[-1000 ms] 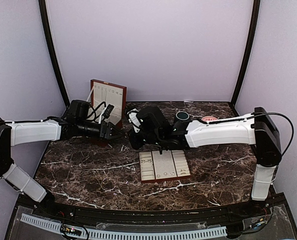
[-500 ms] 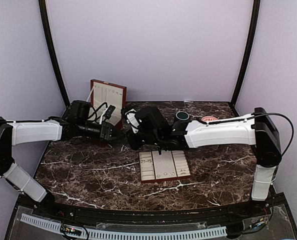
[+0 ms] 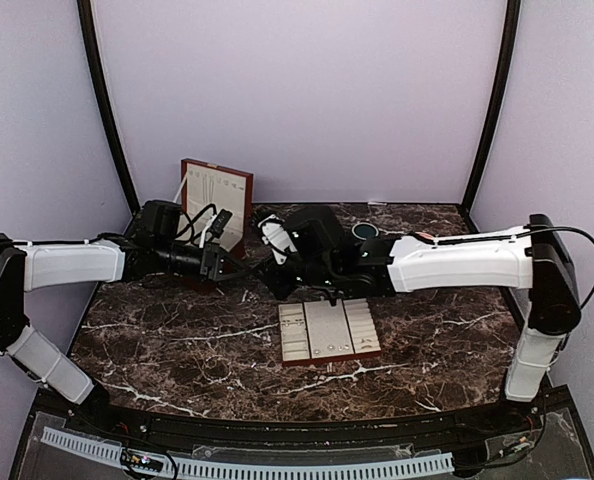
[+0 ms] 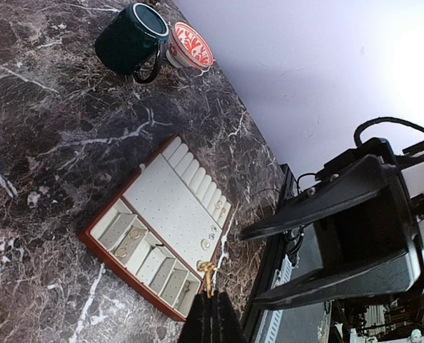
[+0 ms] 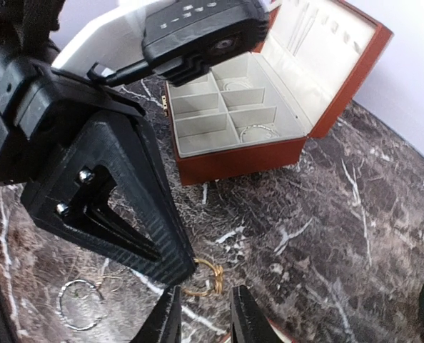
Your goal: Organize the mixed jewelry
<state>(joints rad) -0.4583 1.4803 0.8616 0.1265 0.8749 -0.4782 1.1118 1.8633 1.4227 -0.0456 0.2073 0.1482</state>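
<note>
My left gripper (image 4: 212,306) is shut on a small gold ring (image 4: 206,271), held by its edge well above the marble table. In the right wrist view the same ring (image 5: 210,277) hangs at the left gripper's tip. My right gripper (image 5: 206,318) is open, one finger on each side just short of the ring and not touching it. In the top view the left gripper (image 3: 235,266) and the right gripper (image 3: 263,277) meet tip to tip in front of the wooden box (image 3: 215,198). A silvery bangle (image 5: 76,304) and a fine chain (image 5: 110,280) lie on the table.
The open red-brown box (image 5: 298,146) holds a bangle (image 5: 255,132) in one compartment. The cream-padded tray (image 4: 87,234) carries a few rings and studs and lies mid-table (image 3: 289,358). A dark green mug (image 4: 130,41) and a red patterned bowl (image 4: 190,46) stand at the back.
The right arm has shifted slightly to the right and back, its wrist turning. The left arm has stayed still with the ring in it.
</note>
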